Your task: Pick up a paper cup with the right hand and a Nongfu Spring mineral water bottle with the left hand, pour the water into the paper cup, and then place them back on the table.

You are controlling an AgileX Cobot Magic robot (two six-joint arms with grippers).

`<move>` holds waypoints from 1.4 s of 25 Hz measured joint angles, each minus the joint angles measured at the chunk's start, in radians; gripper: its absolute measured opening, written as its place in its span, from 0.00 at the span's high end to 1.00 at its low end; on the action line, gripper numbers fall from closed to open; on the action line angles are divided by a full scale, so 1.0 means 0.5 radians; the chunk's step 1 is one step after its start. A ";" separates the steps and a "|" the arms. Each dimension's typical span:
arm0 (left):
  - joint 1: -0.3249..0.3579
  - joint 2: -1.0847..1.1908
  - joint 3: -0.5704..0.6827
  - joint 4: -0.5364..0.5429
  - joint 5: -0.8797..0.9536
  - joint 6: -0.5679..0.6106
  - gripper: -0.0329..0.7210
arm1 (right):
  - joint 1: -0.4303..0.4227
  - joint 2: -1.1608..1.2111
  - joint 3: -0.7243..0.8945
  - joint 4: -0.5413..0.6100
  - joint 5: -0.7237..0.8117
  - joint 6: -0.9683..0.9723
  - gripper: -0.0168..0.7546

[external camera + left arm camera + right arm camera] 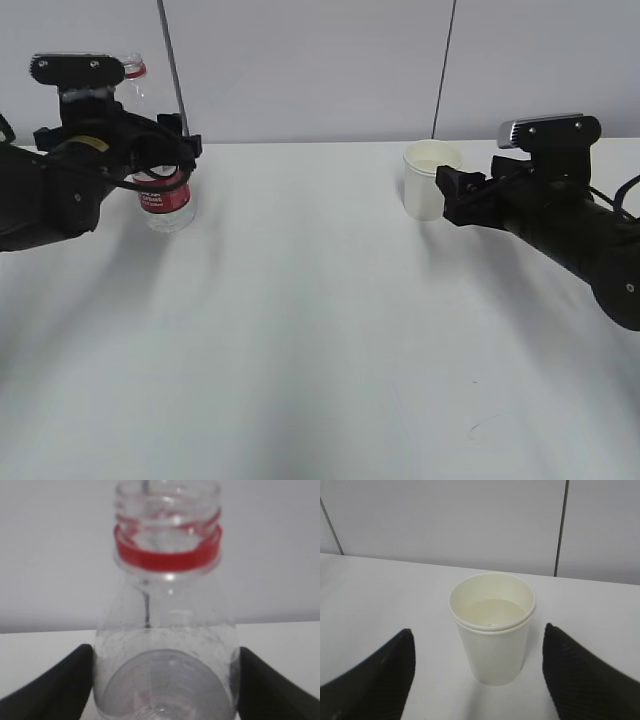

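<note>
The Nongfu Spring bottle (165,200) stands upright at the far left of the table (320,330), uncapped, with its red neck ring (167,555) showing. My left gripper (172,150) is open around the bottle's body. In the left wrist view the bottle (165,645) fills the gap of the left gripper (165,680), with both fingers right at its sides. The white paper cup (428,182) stands upright at the far right. My right gripper (448,195) is open just short of it. In the right wrist view the cup (492,645) stands ahead of the right gripper (477,630), apart from both fingers.
A grey panelled wall (320,70) runs along the table's far edge, close behind the bottle and the cup. A small dark scuff mark (485,428) lies on the tabletop near the front right.
</note>
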 joint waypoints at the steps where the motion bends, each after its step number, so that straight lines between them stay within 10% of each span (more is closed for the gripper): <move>1: 0.000 -0.020 0.000 0.000 0.005 0.000 0.27 | 0.000 0.000 0.000 0.000 0.000 0.000 0.21; 23: 0.000 -0.260 -0.231 -0.005 0.383 0.236 0.26 | 0.000 -0.368 0.001 -0.013 0.216 -0.091 0.21; 35: 0.000 -0.260 -0.818 0.000 1.001 0.456 0.26 | 0.000 -0.545 -0.475 -0.018 1.096 -0.149 0.21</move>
